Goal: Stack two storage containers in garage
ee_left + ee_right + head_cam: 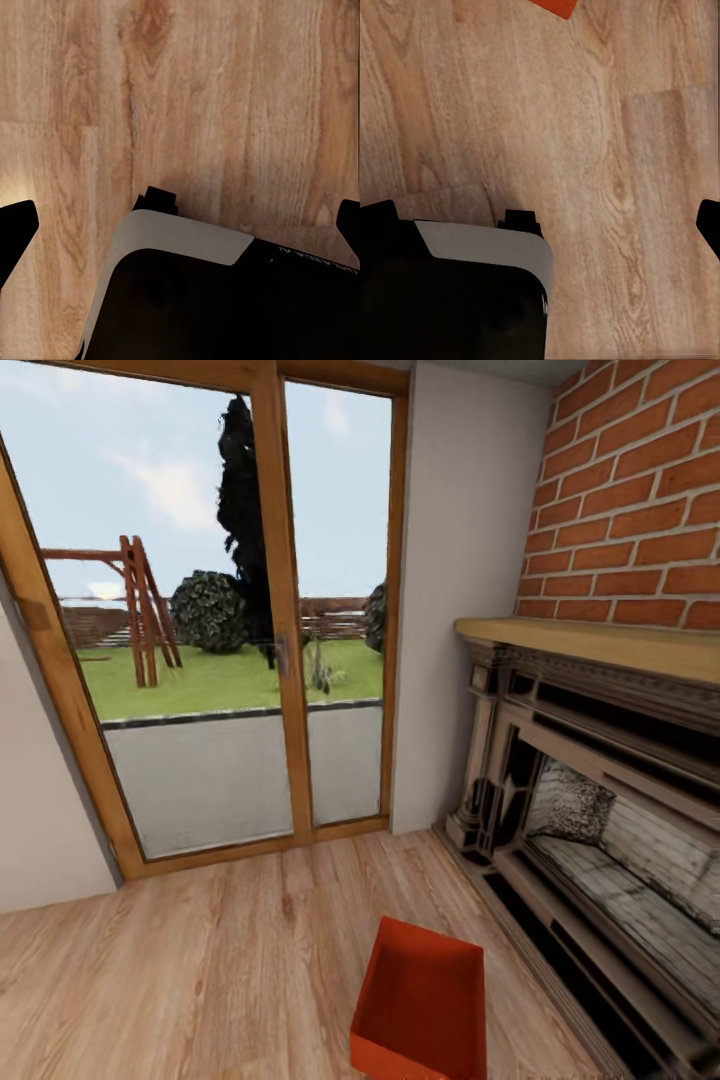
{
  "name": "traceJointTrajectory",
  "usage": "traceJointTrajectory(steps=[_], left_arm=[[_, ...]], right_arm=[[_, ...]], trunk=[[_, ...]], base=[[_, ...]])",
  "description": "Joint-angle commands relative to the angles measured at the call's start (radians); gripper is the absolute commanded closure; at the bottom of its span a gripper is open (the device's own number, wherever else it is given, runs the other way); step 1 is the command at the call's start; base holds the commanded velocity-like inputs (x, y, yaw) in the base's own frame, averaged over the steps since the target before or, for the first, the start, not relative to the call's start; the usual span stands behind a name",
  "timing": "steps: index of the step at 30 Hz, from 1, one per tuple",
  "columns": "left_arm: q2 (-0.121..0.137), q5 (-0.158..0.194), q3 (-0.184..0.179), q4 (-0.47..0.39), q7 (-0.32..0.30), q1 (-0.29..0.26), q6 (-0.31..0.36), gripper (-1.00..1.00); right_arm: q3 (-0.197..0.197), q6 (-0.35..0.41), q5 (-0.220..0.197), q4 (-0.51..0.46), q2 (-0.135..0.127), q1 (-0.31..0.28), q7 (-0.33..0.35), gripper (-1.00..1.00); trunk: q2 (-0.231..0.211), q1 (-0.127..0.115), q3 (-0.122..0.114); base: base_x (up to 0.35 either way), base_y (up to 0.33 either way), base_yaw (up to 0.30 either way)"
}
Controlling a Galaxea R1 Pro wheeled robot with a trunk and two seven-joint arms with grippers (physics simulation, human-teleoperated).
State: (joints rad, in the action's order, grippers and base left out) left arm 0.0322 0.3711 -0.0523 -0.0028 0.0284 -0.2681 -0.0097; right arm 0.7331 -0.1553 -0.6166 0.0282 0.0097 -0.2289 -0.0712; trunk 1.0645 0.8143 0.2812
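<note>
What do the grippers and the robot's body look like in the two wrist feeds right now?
In both wrist views the fingertips are plain black, one at each side edge: left gripper, right gripper. Below them sits a black body part with a pale grey rounded panel and a small black block on its top edge. Faint white lettering runs along the black surface in the left wrist view; it is too small to read.
</note>
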Motion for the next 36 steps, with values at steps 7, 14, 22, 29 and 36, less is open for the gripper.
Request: traceJointTrajectory(steps=[7, 14, 22, 29, 36], left_arm=[[0.0, 0.006, -0.005, 0.0, 0.002, 0.0, -0.001, -1.0], [0.0, 0.008, -0.005, 0.0, 0.002, 0.0, -0.001, -1.0], [0.0, 0.009, -0.005, 0.0, 0.002, 0.0, -0.001, -1.0], [0.0, 0.009, -0.005, 0.0, 0.002, 0.0, -0.001, -1.0], [0.0, 0.009, -0.005, 0.0, 0.002, 0.0, -0.002, -1.0]], right_arm=[[0.008, -0.004, -0.006, 0.004, 0.001, -0.001, 0.0, -1.0], [0.008, -0.004, -0.006, 0.004, 0.001, 0.0, 0.0, -1.0], [0.008, -0.004, -0.006, 0.004, 0.001, 0.0, 0.0, -1.0], [0.008, -0.003, -0.006, 0.004, 0.001, 0.0, 0.001, -1.0], [0.007, -0.003, -0.006, 0.004, 0.001, 0.0, 0.005, -1.0]], trunk=[[0.001, 0.0, 0.001], [0.001, 0.0, 0.001], [0.001, 0.0, 0.001], [0.001, 0.0, 0.001], [0.001, 0.0, 0.001]], base=[[0.0, 0.0, -0.255], [0.0, 0.0, -0.255], [0.0, 0.0, -0.255], [0.0, 0.0, -0.255], [0.0, 0.0, -0.231]])
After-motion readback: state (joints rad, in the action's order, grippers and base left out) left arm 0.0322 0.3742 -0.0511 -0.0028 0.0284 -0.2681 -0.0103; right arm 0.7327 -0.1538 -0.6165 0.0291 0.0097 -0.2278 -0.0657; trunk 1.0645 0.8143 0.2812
